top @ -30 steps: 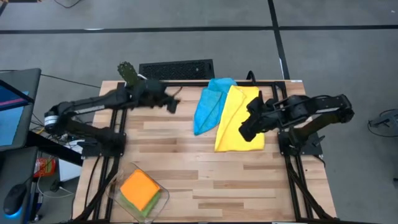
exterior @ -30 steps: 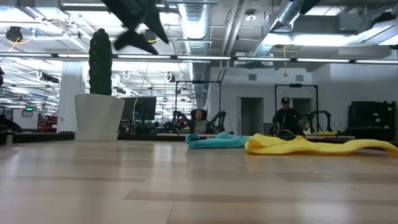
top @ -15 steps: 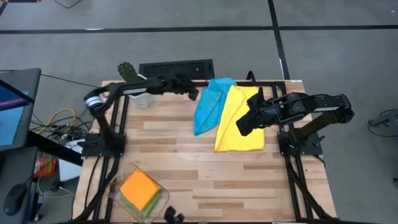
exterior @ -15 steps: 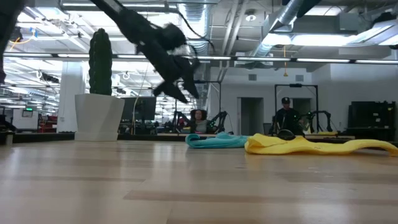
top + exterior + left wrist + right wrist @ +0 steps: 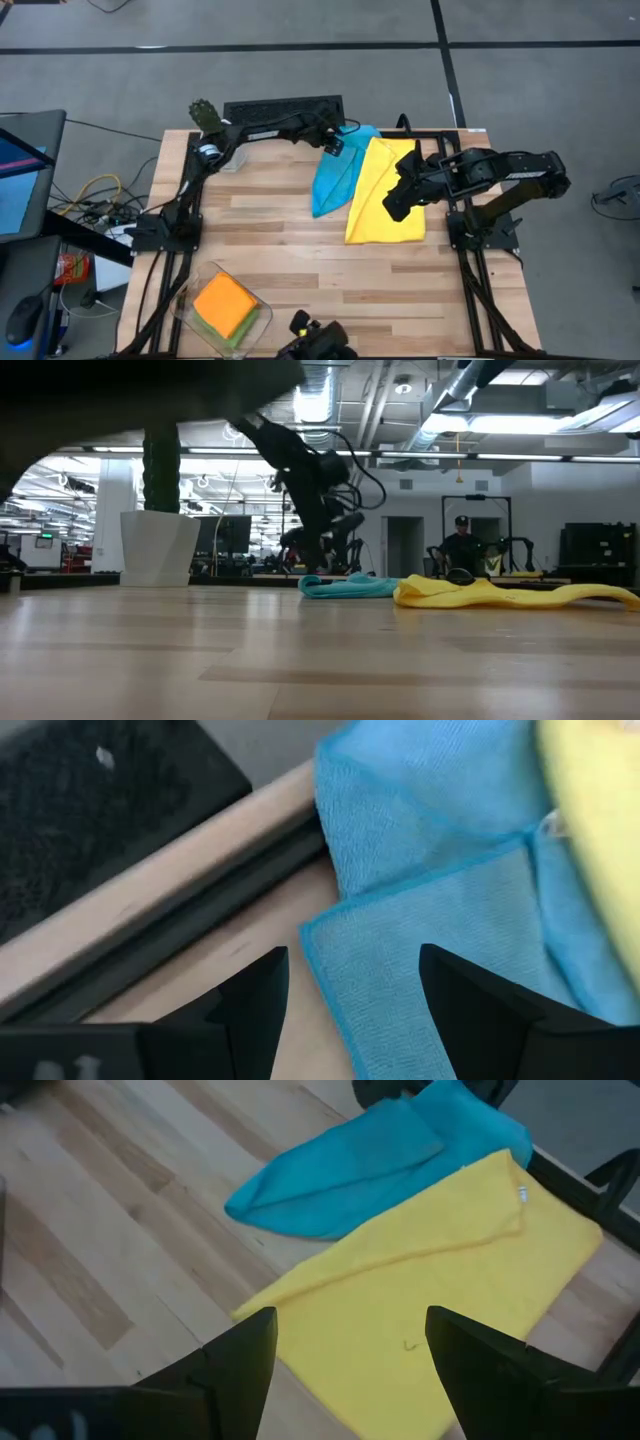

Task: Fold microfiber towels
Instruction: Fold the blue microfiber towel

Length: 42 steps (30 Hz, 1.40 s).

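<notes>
My left gripper hovers with fingers spread, the light blue towel just beneath its tips. My right gripper hangs spread over the yellow towel, which partly overlaps the blue one.

High view: even, bright overhead light, soft short shadows under both arms on the surface, no glare, sharp across the frame. Low view: backlit by ceiling strip lights in the room beyond; those panels blow out slightly. A large dark blurred mass fills the upper left corner, too close to focus. Near wood of the surface soft, grain smeared; far edge crisper. Left wrist view: bright, flat light, light blue towel weave sharp in the middle, yellow towel at the edge blurred. Right wrist view: evenly lit, mild softness overall, tool fingers dark and underexposed.
</notes>
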Each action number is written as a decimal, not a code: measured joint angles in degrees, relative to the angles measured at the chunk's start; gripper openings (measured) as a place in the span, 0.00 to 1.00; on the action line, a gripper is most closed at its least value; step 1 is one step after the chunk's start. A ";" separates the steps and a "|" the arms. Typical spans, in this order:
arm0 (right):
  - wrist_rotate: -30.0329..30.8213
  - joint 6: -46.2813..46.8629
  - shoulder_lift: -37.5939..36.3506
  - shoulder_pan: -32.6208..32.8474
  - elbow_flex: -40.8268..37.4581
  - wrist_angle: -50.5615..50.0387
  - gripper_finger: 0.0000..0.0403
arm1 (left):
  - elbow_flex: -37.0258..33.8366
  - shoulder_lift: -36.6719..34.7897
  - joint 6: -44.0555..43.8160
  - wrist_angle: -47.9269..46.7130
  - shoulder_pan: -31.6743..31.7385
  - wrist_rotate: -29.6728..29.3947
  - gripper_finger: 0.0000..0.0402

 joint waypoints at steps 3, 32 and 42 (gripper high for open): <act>-0.01 -0.02 -0.46 0.05 0.02 -0.48 0.70 | 4.31 2.81 -0.15 -2.82 0.38 2.28 0.54; 0.19 -1.08 -2.26 4.63 0.04 -1.11 0.70 | 6.59 1.37 -1.30 -32.91 -11.78 1.52 0.54; 0.21 -1.55 -2.26 7.68 0.04 -1.36 0.70 | 6.59 -0.25 -9.59 -38.44 -19.29 -3.86 0.54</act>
